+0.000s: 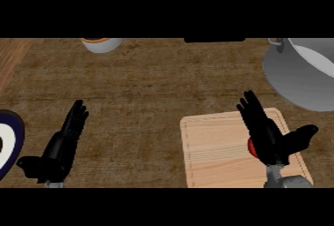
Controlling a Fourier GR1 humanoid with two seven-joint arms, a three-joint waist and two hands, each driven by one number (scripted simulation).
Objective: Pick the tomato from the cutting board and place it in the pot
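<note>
Black right robot hand (269, 137), on its grey forearm, comes in over the near edge of the brown wood-grained surface (143, 88) and hangs above the pale wooden rectangular cutting board (215, 154), which lies at the near right corner. Its fingers are stretched straight and close together, pointing toward the far edge, and its thumb is spread wide to the right; it pinches nothing. On the board's right half sits the round red tomato (250, 147), mostly hidden under the palm, with only a sliver showing at the hand's left side; whether palm and tomato touch cannot be told. At the far right corner stands the large grey metal pot (303, 75), just beyond the board and cut by the right edge. Near the near left corner the left robot hand (62, 148) rests open, fingers straight and up. Beside it, at the left edge, shows part of a dark blue round plate with a white centre (18, 132), and a small white cup with an orange inside (101, 44) stands at the far edge
</note>
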